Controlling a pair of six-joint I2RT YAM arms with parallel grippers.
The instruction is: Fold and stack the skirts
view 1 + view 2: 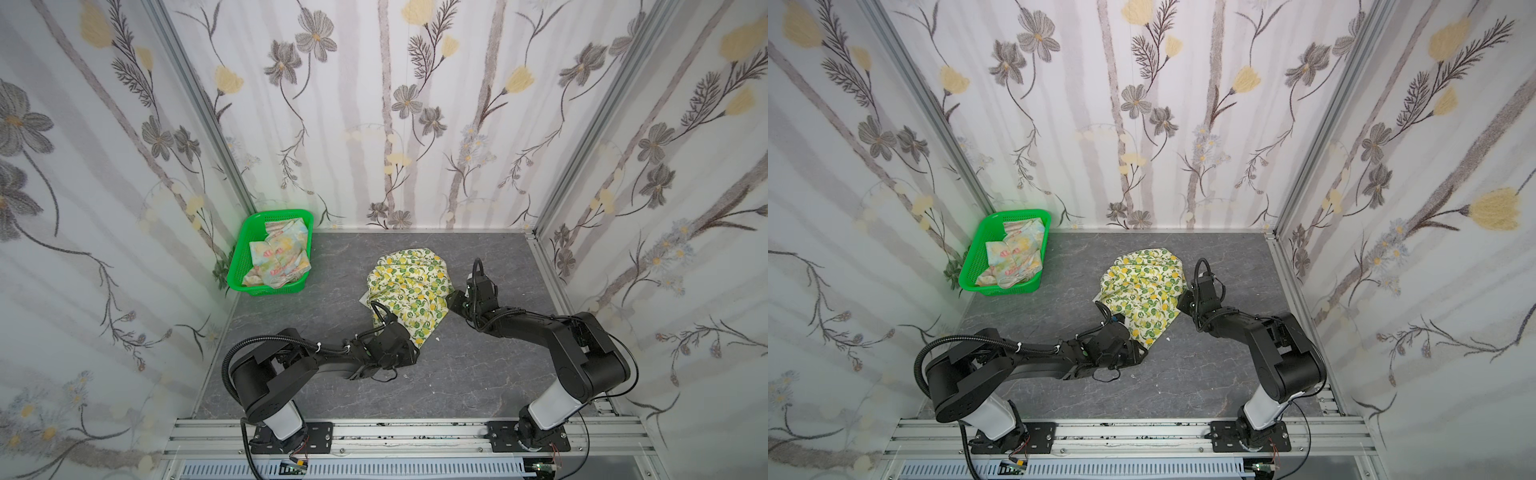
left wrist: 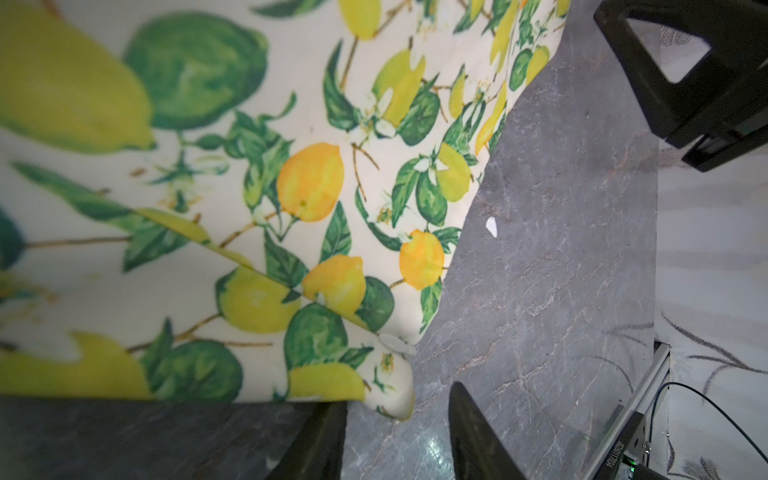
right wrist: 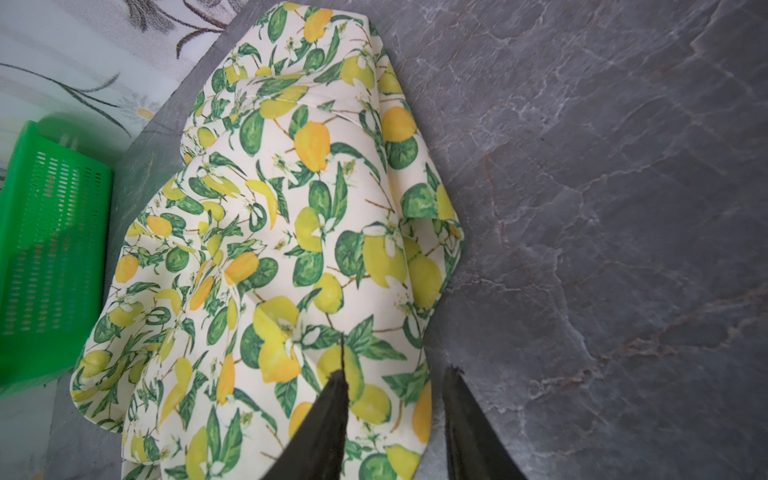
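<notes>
In green basket [image 1: 266, 290]: pastel skirt [image 1: 280, 255] | on table [image 1: 457, 374]: lemon skirt [image 1: 409, 286] | left fingers [image 2: 316, 444]; right fingers [image 3: 328, 415]: parted at its edge

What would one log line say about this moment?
lemon skirt: rumpled on table | left tool: open at its corner | right tool: open over its edge | flowered skirt: in green basket

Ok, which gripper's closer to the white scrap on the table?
Left. Left gripper: at the lemon skirt's near corner, beside the white scrap. Right gripper: farther, at the skirt's right edge.
</notes>
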